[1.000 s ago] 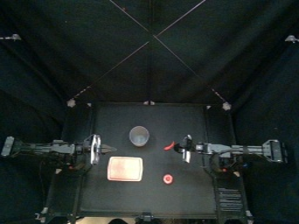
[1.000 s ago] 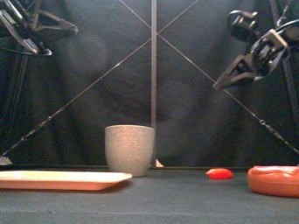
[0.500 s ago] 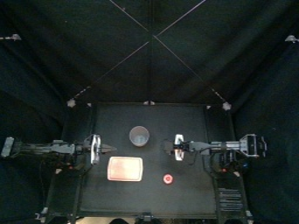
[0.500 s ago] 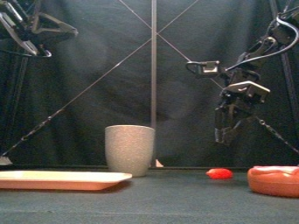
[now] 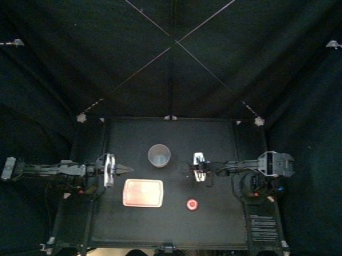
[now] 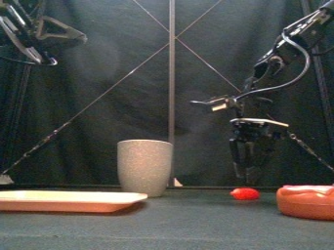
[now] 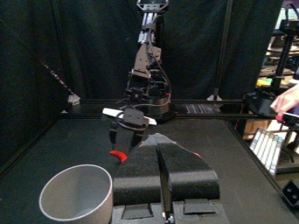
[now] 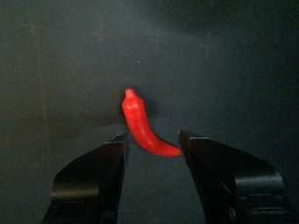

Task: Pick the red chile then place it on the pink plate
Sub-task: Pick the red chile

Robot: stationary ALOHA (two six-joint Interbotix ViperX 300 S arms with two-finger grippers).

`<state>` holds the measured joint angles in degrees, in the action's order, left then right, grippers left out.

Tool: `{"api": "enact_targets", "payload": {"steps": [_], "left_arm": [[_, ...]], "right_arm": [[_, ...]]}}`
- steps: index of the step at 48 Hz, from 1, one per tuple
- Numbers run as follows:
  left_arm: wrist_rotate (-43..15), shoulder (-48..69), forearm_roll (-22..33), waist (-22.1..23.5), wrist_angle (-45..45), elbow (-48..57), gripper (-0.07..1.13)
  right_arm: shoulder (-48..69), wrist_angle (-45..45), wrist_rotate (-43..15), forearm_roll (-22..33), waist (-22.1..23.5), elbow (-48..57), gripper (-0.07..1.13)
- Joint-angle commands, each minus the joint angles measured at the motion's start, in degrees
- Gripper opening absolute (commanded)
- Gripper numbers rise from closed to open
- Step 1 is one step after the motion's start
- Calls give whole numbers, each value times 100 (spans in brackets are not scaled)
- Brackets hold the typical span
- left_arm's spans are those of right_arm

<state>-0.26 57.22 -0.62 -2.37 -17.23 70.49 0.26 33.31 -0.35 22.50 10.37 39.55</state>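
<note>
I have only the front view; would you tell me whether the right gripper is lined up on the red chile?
Observer: Yes; the red chile lies on the table between the open jaws of the right gripper, not yet gripped.
Operator: Where is the pink plate from there?
Observer: Seen from above, the pink plate lies left of that gripper and nearer the front edge.
Operator: And the other arm?
Observer: The left gripper rests near the table's left edge, not over the plate.

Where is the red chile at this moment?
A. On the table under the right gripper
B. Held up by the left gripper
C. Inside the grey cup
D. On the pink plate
A: the chile lies on the bare table with the right gripper open above it, one jaw to each side, while the pink plate is bare.
</note>
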Motion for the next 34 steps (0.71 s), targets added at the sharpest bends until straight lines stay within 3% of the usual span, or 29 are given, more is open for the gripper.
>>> {"api": "enact_targets", "payload": {"steps": [1, 20, 34], "left_arm": [[9, -18, 0, -26, -53, -79, -4], [0, -18, -9, -26, -35, -79, -4], [0, -18, -9, -35, -35, -79, -4]], "right_arm": [[-105, -70, -9, -105, 26, -220, 84], [-448, -246, 0, -439, 35, -202, 80], [-422, -290, -44, -519, 88, -158, 48]]}}
